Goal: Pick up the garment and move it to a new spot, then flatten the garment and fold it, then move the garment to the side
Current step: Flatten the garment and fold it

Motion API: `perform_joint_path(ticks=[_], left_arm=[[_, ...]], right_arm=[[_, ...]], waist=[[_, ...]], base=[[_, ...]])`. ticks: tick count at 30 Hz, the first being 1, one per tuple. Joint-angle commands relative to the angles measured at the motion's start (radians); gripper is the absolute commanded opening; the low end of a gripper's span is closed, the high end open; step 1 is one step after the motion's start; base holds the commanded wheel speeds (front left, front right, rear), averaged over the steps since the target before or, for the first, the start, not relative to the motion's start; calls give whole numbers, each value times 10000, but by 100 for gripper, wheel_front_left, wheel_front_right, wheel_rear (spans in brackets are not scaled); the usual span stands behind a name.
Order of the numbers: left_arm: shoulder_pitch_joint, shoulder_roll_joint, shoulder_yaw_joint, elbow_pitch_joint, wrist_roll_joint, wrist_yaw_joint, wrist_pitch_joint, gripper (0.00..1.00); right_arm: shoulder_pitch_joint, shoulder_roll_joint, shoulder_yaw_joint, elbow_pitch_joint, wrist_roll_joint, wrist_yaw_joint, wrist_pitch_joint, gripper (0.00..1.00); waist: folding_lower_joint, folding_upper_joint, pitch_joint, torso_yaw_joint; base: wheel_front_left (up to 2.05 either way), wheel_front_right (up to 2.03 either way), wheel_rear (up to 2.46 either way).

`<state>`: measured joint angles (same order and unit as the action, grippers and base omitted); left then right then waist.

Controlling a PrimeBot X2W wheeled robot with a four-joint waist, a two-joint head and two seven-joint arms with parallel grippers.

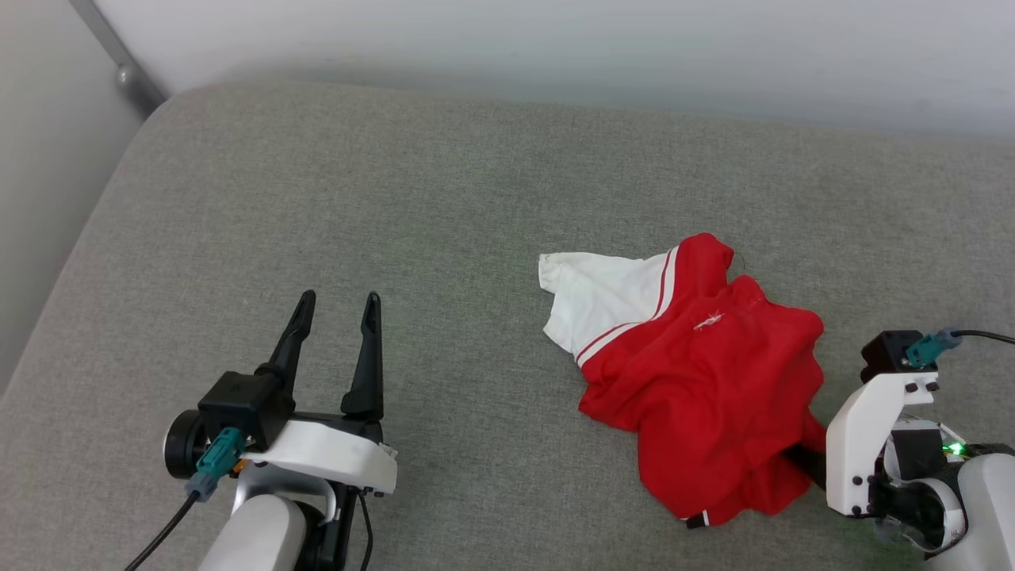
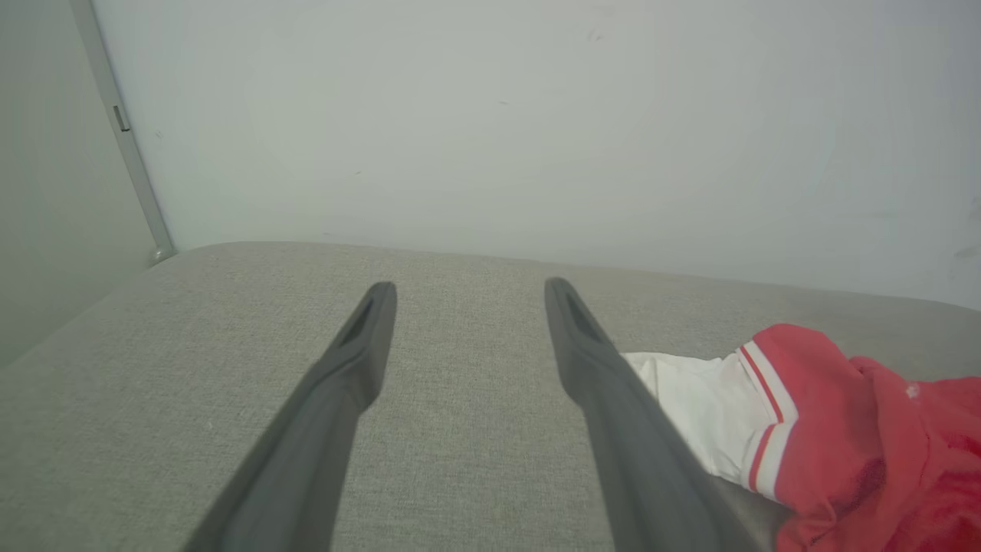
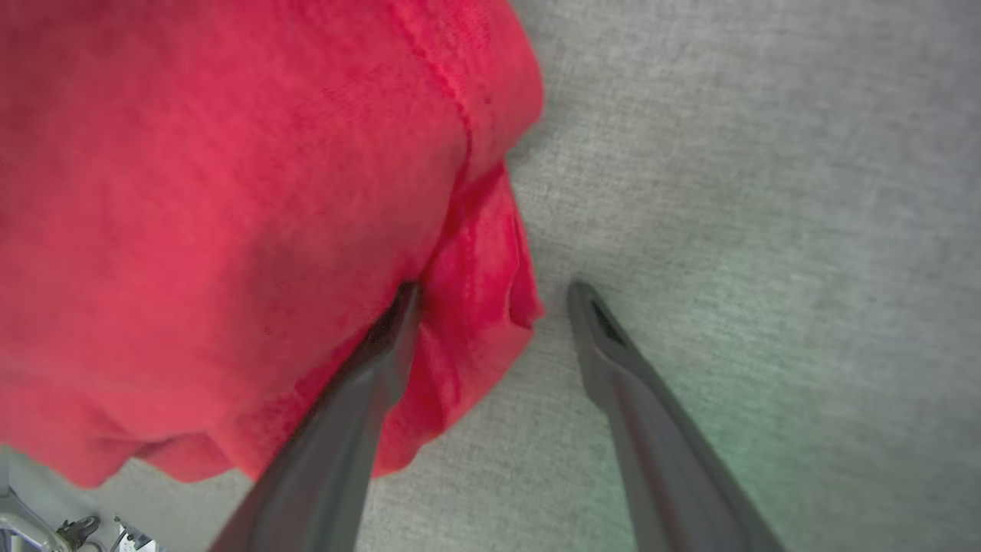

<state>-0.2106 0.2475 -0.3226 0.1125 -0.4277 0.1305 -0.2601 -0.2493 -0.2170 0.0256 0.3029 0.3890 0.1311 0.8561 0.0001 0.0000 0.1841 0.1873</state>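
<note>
Grey woven cloth is covering the cushion (image 1: 317,198), which is stretching across the head view beneath a pale wall (image 1: 555,40). At lower left, the left hand (image 1: 338,301) is sitting over bare cushion, its two dark fingers (image 1: 366,357) spreading wide and holding nothing. The left wrist view is showing the same hand (image 2: 469,291) open, with only grey fabric lying between the fingers (image 2: 352,368).

Right of centre, well apart from that hand, the garment (image 1: 698,373) is lying crumpled on the cushion. Its white sleeve (image 1: 603,297), edged with red-striped trim, is pointing left, and the red body is bunching toward the right. In the left wrist view the garment (image 2: 843,414) is showing at the right edge.

At far right, the right wrist (image 1: 860,428) is meeting the garment's near right edge, where red cloth is hiding the fingers. In the right wrist view the right hand (image 3: 496,291) is standing wide. One finger (image 3: 360,414) is lying against a fold of the garment (image 3: 230,192), the other is lying over bare cushion (image 3: 766,230), and nothing is being clamped.
</note>
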Motion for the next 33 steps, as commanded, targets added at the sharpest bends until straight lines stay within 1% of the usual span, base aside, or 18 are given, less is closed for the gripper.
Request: perform_joint_path(ticks=[1, 3, 4, 6, 10, 14, 17, 20, 21, 22, 23, 27, 30, 31, 33], left_arm=[[-24, -32, 70, 43, 69, -68, -72, 100], [68, -108, 167, 103, 135, -123, -73, 100], [130, -128, 230, 130, 156, -129, -73, 100], [181, -169, 304, 176, 221, -165, -73, 100], [282, -190, 419, 265, 329, -233, -74, 100], [449, -152, 488, 341, 393, -242, -75, 100], [597, -109, 485, 386, 429, -210, -75, 100], [729, -59, 447, 410, 442, -185, -30, 100], [729, -59, 447, 410, 442, -185, -30, 100], [839, -23, 420, 411, 428, -165, 41, 100], [839, -23, 420, 411, 428, -165, 41, 100], [946, 28, 351, 342, 401, -127, 176, 100], [1033, 53, 312, 302, 371, -97, 266, 100], [1053, 67, 316, 293, 351, -84, 278, 100], [1093, 84, 315, 314, 313, -62, 322, 100]], right_arm=[[492, 283, 273, 786, 131, -7, 375, 85], [623, 409, 389, 1006, 354, -5, 497, 2], [637, 429, 447, 1022, 418, -4, 489, 0], [541, 325, 542, 813, 511, -4, 221, 0], [72, -113, 629, -83, 318, -4, -786, 0], [-60, -191, 835, -1126, 110, -5, -1560, 0], [93, -170, 1258, -2071, -46, -4, -1895, 0], [423, -193, 1984, -3005, -105, -4, -2123, 0], [423, -193, 1984, -3005, -105, -4, -2123, 0], [692, -146, 2681, -3538, 9, -5, -2213, 0], [692, -146, 2681, -3538, 9, -5, -2213, 0], [1476, -121, 4254, -3893, 596, -5, -1979, 0], [2114, -138, 5146, -3441, 1089, -7, -1738, 0], [2282, -74, 5317, -3212, 1245, -5, -1726, 0], [2562, -159, 5687, -2627, 1341, -5, -1678, 0]], waist=[[-1, 0, 0, 36], [-1, 0, -92, 4], [-1, 0, -135, -34], [-1, 0, -227, -124], [-1, 0, -510, -338], [-1, 0, -899, -579], [-1, 0, -1229, -743], [-1, 0, -1504, -837], [-1, 0, -1504, -837], [-1, 0, -1664, -868], [-1, 0, -1664, -868], [-1, 0, -1862, -849], [-1, 0, -1887, -783], [-1, 0, -1889, -763], [-1, 0, -1884, -707]], base=[[0, 0, 0], [0, 0, 0], [0, 0, 0], [0, 0, 0], [0, 0, 0], [0, 0, 0], [0, 0, 0], [0, 0, 0], [0, 0, 0], [0, 0, 0], [0, 0, 0], [0, 0, 0], [0, 0, 0], [0, 0, 0], [0, 0, 0]])
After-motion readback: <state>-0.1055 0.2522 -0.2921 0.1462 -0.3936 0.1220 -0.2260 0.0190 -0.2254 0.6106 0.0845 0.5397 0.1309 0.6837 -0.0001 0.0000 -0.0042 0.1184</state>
